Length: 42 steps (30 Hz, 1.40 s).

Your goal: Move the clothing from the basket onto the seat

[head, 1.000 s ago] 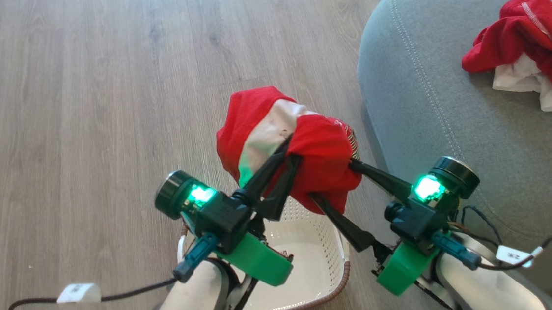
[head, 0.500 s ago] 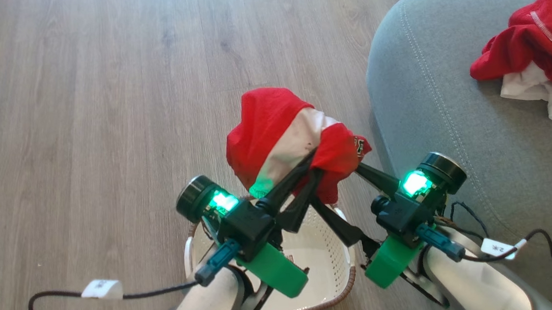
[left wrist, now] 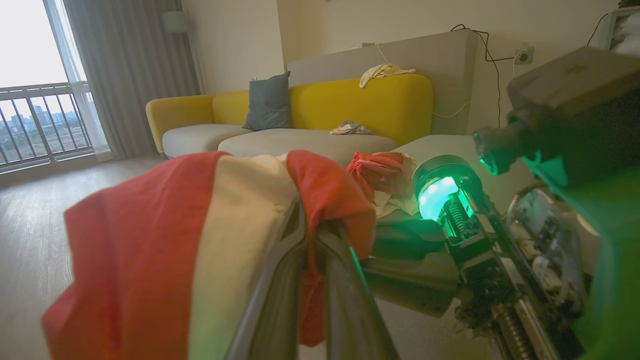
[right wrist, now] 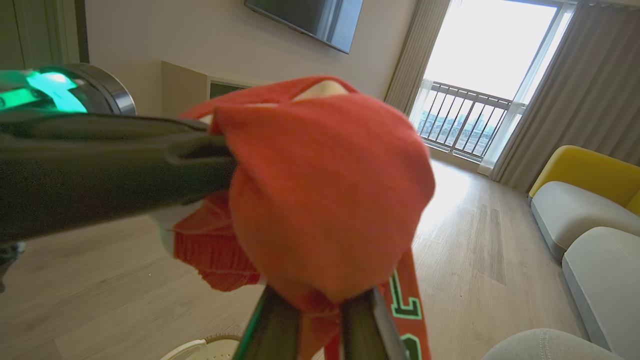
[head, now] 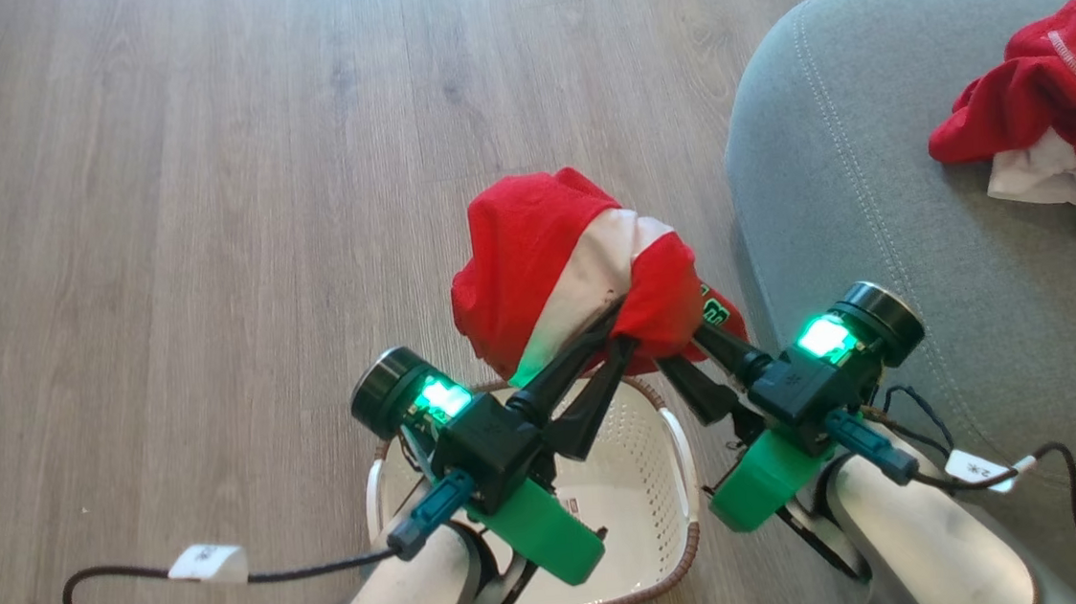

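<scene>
The left end effector [head: 624, 327] is clamped on a red-and-white garment [head: 534, 254] held up above the basket [head: 651, 456]. The right end effector [head: 686, 348] pinches the same garment's lower edge. Further right, a second garment [head: 1041, 99] lies on the seat [head: 873, 170].

A block letter, seemingly "L", stands on the clothing [right wrist: 325, 200] hanging above the basket [right wrist: 200, 349]; its inner label [head: 569, 508] is illegible

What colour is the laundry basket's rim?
Brown, woven-looking, around the small cream perforated plastic basket; clearest in the head view.
</scene>
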### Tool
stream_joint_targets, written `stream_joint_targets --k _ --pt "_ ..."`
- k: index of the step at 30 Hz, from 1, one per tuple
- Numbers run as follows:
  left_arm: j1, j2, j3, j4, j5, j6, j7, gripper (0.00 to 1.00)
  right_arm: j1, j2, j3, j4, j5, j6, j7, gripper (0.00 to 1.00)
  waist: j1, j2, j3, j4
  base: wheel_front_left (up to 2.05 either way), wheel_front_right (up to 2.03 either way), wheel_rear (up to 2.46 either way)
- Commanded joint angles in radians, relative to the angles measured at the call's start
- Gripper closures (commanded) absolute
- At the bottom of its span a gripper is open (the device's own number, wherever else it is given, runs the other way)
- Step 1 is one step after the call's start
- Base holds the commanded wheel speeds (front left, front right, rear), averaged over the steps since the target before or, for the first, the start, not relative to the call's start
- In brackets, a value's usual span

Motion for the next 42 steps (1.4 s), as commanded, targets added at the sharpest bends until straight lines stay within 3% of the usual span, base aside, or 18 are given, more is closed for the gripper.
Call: stream_joint_targets --k 1,5,6,8,9,10,29,42 --pt "-0.023 0.003 0.039 -0.036 -0.004 0.002 -0.005 1.0 -0.006 0.02 -0.004 -0.045 -0.004 0.0 -0.006 1.0 0.0 0.0 0.004 -0.002 0.0 0.0 0.0" --pt "-0.028 0.003 0.044 -0.039 -0.004 0.002 -0.005 1.0 -0.003 0.032 -0.021 -0.06 0.001 0.0 -0.006 1.0 0.0 0.0 0.014 -0.004 0.0 0.0 0.0" --pt "-0.029 0.003 0.045 -0.041 -0.004 0.003 -0.005 0.79 -0.001 0.034 -0.026 -0.063 0.002 0.0 -0.006 1.0 0.0 0.0 0.016 -0.005 0.0 0.0 0.0" --pt "-0.03 0.003 0.049 -0.046 -0.008 0.008 -0.005 0.53 0.001 0.039 -0.035 -0.068 0.002 0.0 -0.006 1.0 0.0 0.0 0.018 -0.005 0.0 0.0 0.0" --pt "-0.03 0.003 0.053 -0.047 -0.008 0.011 -0.005 0.3 0.003 0.041 -0.039 -0.07 0.0 0.0 -0.006 1.0 0.0 0.0 0.019 -0.005 0.0 0.0 0.0" --pt "-0.03 0.003 0.056 -0.048 -0.005 0.014 -0.005 0.0 0.004 0.043 -0.047 -0.074 -0.003 0.0 -0.006 1.0 0.0 0.0 0.02 -0.005 0.0 0.0 0.0" --pt "-0.001 0.003 0.1 -0.019 0.018 0.017 -0.005 0.0 0.036 0.055 -0.252 -0.143 -0.039 0.0 -0.006 1.0 0.0 0.0 0.009 -0.008 0.0 0.0 0.0" --pt "0.072 0.003 0.14 0.069 0.037 -0.009 -0.005 0.0 0.118 0.094 -0.487 -0.122 0.019 0.0 -0.006 1.0 0.0 0.0 0.015 -0.017 0.0 0.0 0.0"
